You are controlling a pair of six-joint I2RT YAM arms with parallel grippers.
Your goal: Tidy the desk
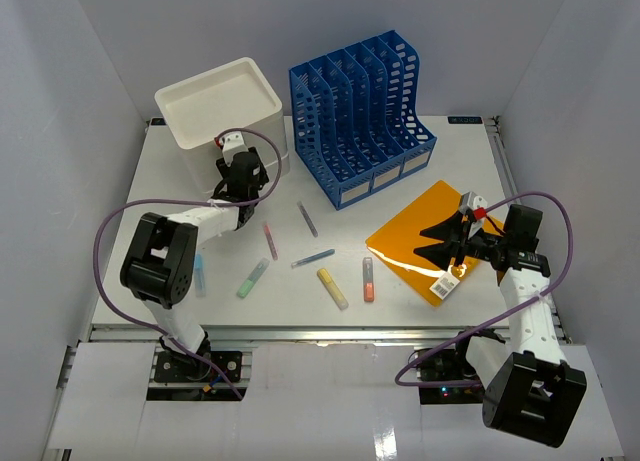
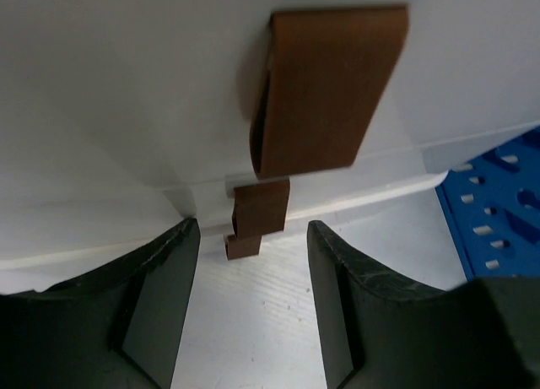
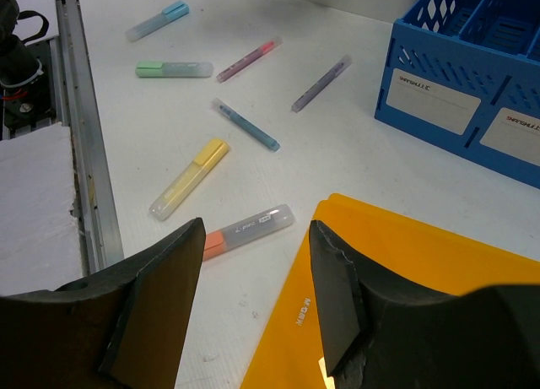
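We log the left gripper (image 2: 253,254) partly open and empty, with the desk (image 2: 245,321) well beneath. The drawer box (image 2: 126,110) is dead ahead, its brown pull tabs (image 2: 325,85) centred on the gap, so the left arm is nearer. The right gripper (image 3: 257,230) is open and empty over the orange folder (image 3: 405,271), with markers (image 3: 187,180) beyond.

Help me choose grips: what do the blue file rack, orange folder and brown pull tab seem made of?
Blue file rack: rigid moulded plastic, by its perforated walls.
Orange folder: thin glossy plastic or coated card; bright glare.
Brown pull tab: perhaps leather or leatherette, matte, folded over.
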